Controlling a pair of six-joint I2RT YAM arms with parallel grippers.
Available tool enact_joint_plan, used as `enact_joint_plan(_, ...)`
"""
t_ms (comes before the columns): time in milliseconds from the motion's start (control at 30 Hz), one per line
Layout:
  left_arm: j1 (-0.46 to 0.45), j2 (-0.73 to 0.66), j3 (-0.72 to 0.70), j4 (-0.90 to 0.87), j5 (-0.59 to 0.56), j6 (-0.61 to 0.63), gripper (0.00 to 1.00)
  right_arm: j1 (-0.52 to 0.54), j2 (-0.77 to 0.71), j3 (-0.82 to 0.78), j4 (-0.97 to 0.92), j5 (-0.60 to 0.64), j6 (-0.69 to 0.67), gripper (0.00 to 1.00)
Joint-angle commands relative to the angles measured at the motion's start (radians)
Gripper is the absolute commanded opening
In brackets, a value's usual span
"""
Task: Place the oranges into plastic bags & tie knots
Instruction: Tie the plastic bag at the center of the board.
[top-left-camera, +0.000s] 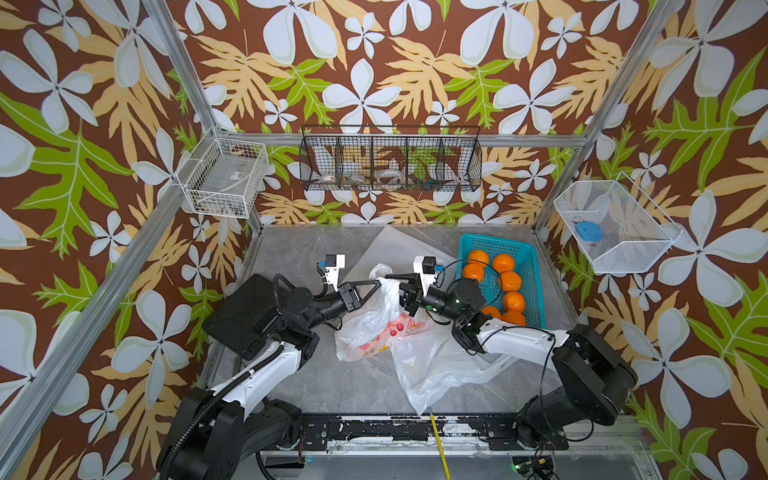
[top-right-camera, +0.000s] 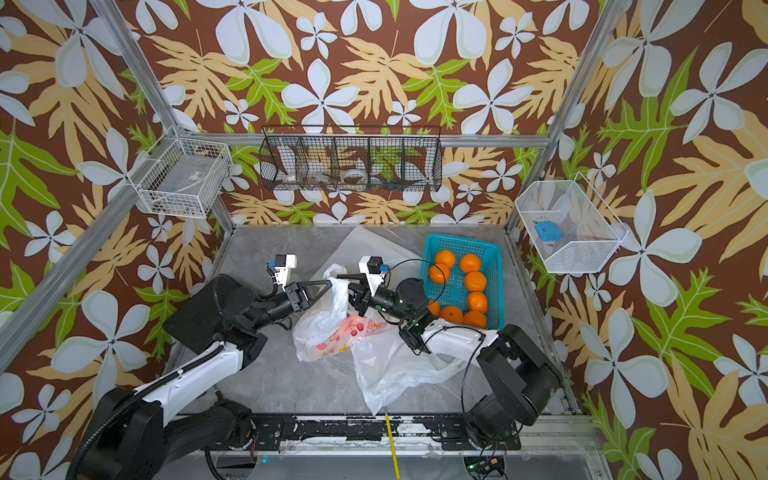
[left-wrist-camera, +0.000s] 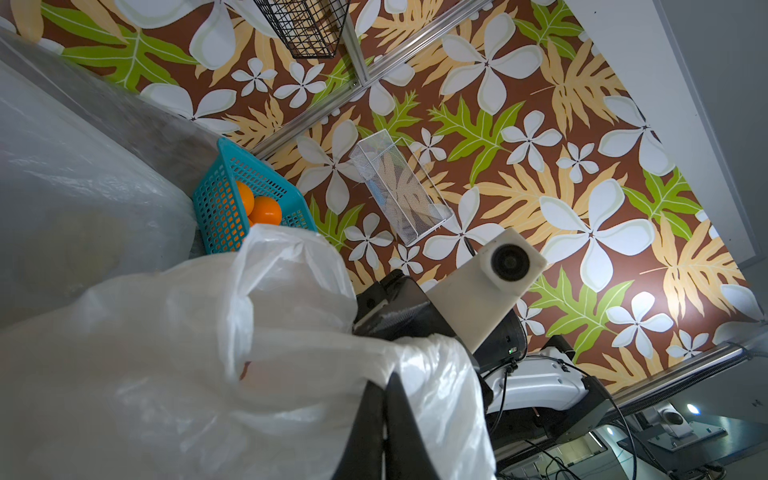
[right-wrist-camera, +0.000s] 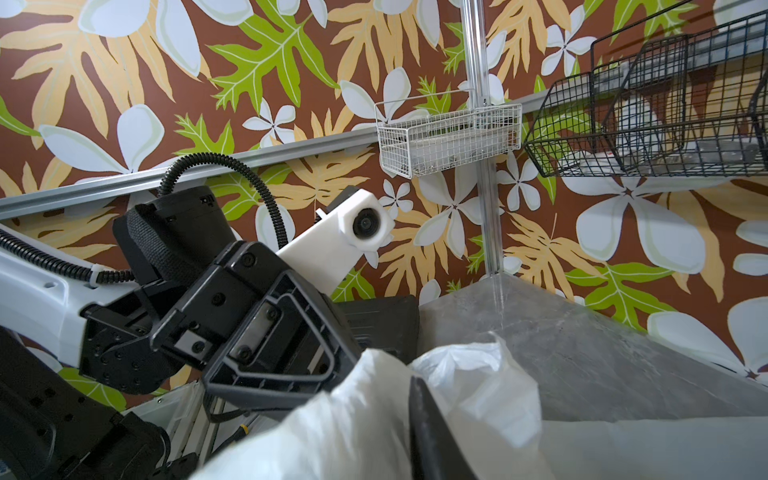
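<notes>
1. Pinching the top edge of the printed bag (top-left-camera: 374, 316), my left claw (top-left-camera: 379, 283) is closed flat on the thin plastic. That holds the bag's top up while its belly rests on the table (top-left-camera: 316, 374).
2. My right claw (top-left-camera: 397, 282) faces it from the other side and touches the same bunched plastic. One dark finger (right-wrist-camera: 428, 436) shows against the film in the right wrist view, but I cannot tell whether that claw is gripping or parted.
3. I judge that the claws meet nose to nose to work the bag's top between them, either gathering the handles for a knot or spreading the mouth. One handle loop (top-left-camera: 377, 270) stands free just beyond them.
4. The bag is translucent white and crinkled, with red and yellow prints low on its side. An orange tint (left-wrist-camera: 245, 370) shows through a fold in the left wrist view, possibly fruit inside.
5. A second bag (top-left-camera: 432, 365) lies slack just beside it, nearer my base.
6. The oranges (top-left-camera: 510, 281), glossy and bright, sit in the teal basket (top-left-camera: 490, 243) on my right, partly behind that arm. Neither claw holds one.
</notes>
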Motion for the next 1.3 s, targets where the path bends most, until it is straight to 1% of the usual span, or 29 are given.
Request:
enact_joint_plan(0, 0.001, -0.009, -0.004, 0.036, -0.017, 0.027, 0.00, -0.019, -0.062, -0.037, -0.081, 0.065, -0.026, 0.43)
enact_joint_plan(100, 0.000, -0.014, -0.007, 0.036, -0.026, 0.044, 0.00, -0.041, -0.167, -0.103, -0.153, 0.106, -0.028, 0.64)
enact_joint_plan(167, 0.001, -0.016, -0.006, 0.036, -0.025, 0.053, 0.00, -0.042, -0.244, -0.123, -0.270, 0.157, -0.044, 0.71)
enact_joint_plan(233, 0.000, -0.016, -0.007, 0.035, -0.029, 0.059, 0.00, -0.042, -0.328, -0.124, -0.401, 0.180, -0.043, 0.73)
enact_joint_plan(300, 0.001, -0.017, -0.009, 0.032, -0.028, 0.066, 0.00, -0.040, -0.411, -0.115, -0.513, 0.129, -0.015, 0.72)
enact_joint_plan(400, 0.001, -0.017, -0.010, 0.032, -0.028, 0.072, 0.00, -0.029, -0.495, -0.093, -0.620, 0.035, 0.106, 0.71)
enact_joint_plan(467, 0.000, -0.020, -0.011, 0.032, -0.028, 0.081, 0.00, 0.015, -0.522, -0.068, -0.690, 0.025, 0.157, 0.71)
enact_joint_plan(567, 0.001, -0.024, -0.013, 0.032, -0.033, 0.091, 0.00, 0.118, -0.510, -0.018, -0.773, 0.071, 0.161, 0.77)
enact_joint_plan(633, 0.000, -0.027, -0.015, 0.033, -0.035, 0.096, 0.00, 0.165, -0.478, 0.015, -0.804, 0.118, 0.152, 0.81)
enact_joint_plan(700, 0.000, -0.029, -0.016, 0.032, -0.034, 0.098, 0.00, 0.183, -0.443, 0.039, -0.812, 0.145, 0.143, 0.83)
enact_joint_plan(800, -0.003, -0.035, -0.016, 0.030, -0.032, 0.101, 0.00, 0.184, -0.396, 0.063, -0.815, 0.167, 0.127, 0.82)
enact_joint_plan(933, -0.004, -0.048, -0.014, 0.002, -0.040, 0.125, 0.00, 0.185, -0.339, 0.104, -0.815, 0.148, 0.113, 0.74)
enact_joint_plan(967, -0.005, -0.054, -0.012, -0.012, -0.044, 0.133, 0.00, 0.185, -0.331, 0.110, -0.815, 0.153, 0.112, 0.71)
enact_joint_plan(1000, -0.004, -0.059, -0.012, -0.023, -0.048, 0.141, 0.00, 0.185, -0.326, 0.115, -0.815, 0.157, 0.108, 0.66)
enact_joint_plan(1033, -0.004, -0.062, -0.012, -0.032, -0.052, 0.147, 0.00, 0.185, -0.322, 0.116, -0.816, 0.163, 0.103, 0.59)
enact_joint_plan(1067, -0.005, -0.066, -0.010, -0.044, -0.058, 0.154, 0.00, 0.185, -0.323, 0.116, -0.821, 0.177, 0.102, 0.48)
enact_joint_plan(1100, -0.005, -0.072, -0.009, -0.055, -0.065, 0.162, 0.00, 0.185, -0.327, 0.114, -0.828, 0.188, 0.097, 0.33)
enact_joint_plan(1167, -0.003, -0.083, -0.007, -0.083, -0.087, 0.174, 0.00, 0.185, -0.343, 0.103, -0.848, 0.224, 0.086, 0.12)
enact_joint_plan(1200, -0.002, -0.092, -0.006, -0.099, -0.103, 0.188, 0.00, 0.185, -0.355, 0.096, -0.859, 0.243, 0.080, 0.04)
enact_joint_plan(1233, -0.003, -0.098, -0.002, -0.119, -0.119, 0.202, 0.00, 0.184, -0.366, 0.091, -0.871, 0.259, 0.071, 0.00)
enact_joint_plan(1267, 0.002, -0.107, 0.006, -0.152, -0.138, 0.220, 0.00, 0.184, -0.378, 0.087, -0.892, 0.281, 0.056, 0.00)
